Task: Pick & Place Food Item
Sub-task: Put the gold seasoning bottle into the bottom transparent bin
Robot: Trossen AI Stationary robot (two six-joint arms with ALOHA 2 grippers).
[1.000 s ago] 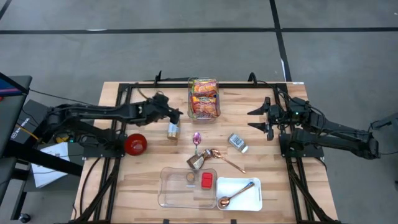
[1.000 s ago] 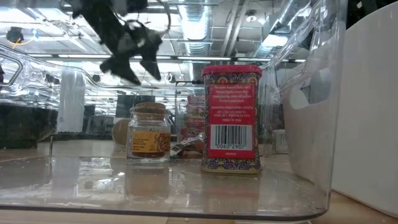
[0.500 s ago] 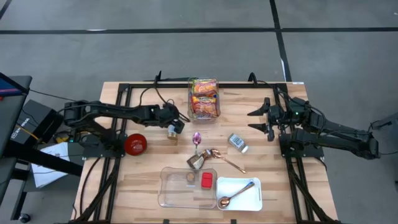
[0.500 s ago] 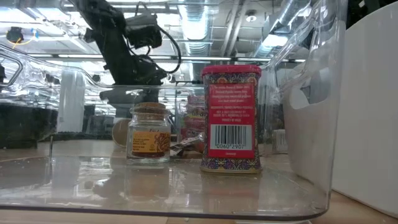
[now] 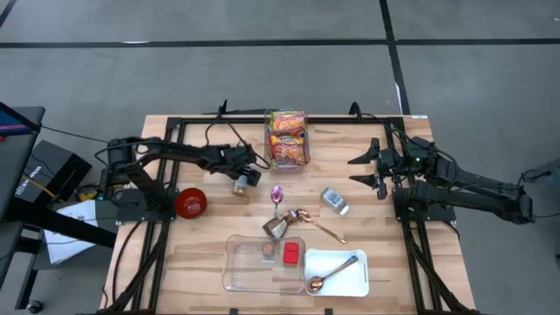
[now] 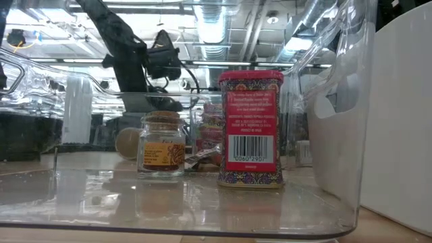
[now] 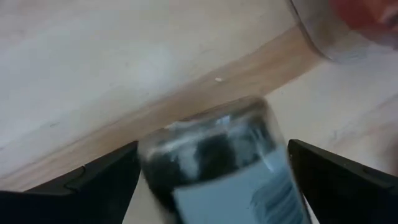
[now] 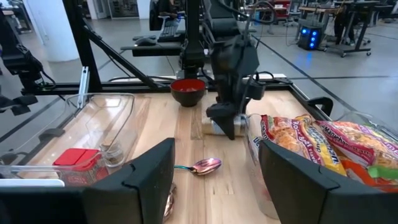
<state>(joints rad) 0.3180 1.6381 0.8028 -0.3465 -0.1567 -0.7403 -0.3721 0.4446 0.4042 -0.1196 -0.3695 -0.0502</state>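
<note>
- Red bowl (image 5: 191, 202) at nine o'clock on the wooden table (image 5: 201, 254).
- Purple spoon (image 5: 277, 194) near the centre.
- Copper spoon (image 5: 330, 272) on a white tray (image 5: 359, 282) at five o'clock.
- Clear bin (image 5: 243, 276) at six o'clock, holding a red tin (image 5: 290, 254) and a cork-topped jar (image 6: 162, 144).

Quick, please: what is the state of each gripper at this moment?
Left gripper: open, one finger on each side of the jar lying on the table, not yet gripping it.
Right gripper: open, holding nothing, off to the table's right side.

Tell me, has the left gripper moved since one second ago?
Yes. In the high view the left gripper has come down onto the lying jar, slightly farther from the snack container.
</note>
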